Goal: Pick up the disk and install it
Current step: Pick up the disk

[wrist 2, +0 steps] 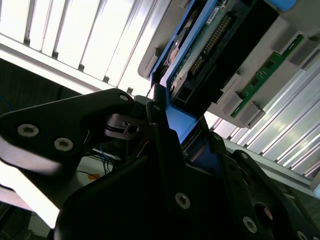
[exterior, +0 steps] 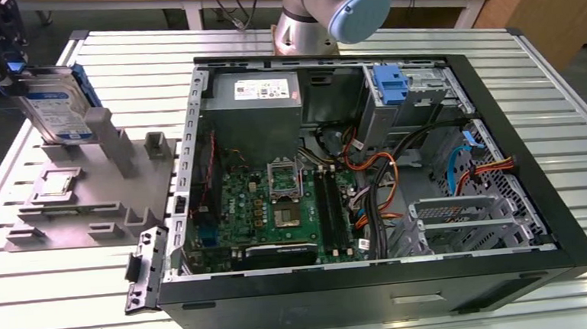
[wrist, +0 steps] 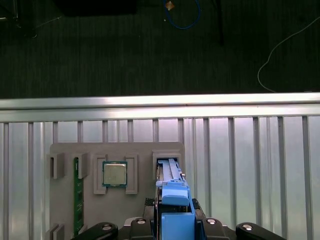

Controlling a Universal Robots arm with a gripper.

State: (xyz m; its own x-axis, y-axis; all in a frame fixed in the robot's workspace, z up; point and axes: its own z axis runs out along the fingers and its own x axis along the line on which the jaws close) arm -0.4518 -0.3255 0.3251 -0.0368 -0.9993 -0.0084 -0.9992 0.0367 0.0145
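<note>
Far on the exterior view's left, my black two-fingered pincer [exterior: 15,71] is pinching the top of the disk [exterior: 57,106], a flat silver-grey metal hard drive with a white-and-blue label and bright blue plastic side rails. In the second wrist view a dark finger [wrist 2: 150,150] lies flat against the blue rail, so I judge the grip closed on it. The drive stands upright, its lower edge down at the posts of the grey plastic holder tray [exterior: 81,200]. I can't tell whether it's out of its slot.

Doing this lift well, as I judge it, means going straight up along the slot with no tilt and no twist. The rails run close to the posts and could snag. I also want the squeeze on the plastic rails, not on the green circuit board [wrist 2: 260,75].

That tray also holds a small square silver chip [wrist: 114,173] in its recess and a thin green memory stick [wrist: 77,192] on edge in a groove.

Moving right, the open black computer case [exterior: 382,281] lies on the slatted aluminium table [exterior: 68,323]. Inside it are a green motherboard [exterior: 265,204], a grey power supply box [exterior: 253,98], a tall blue plastic bracket [exterior: 392,86] in the upper bay, orange and black cables [exterior: 375,163], and a silver metal drive cage [exterior: 460,214] towards the right wall.
</note>
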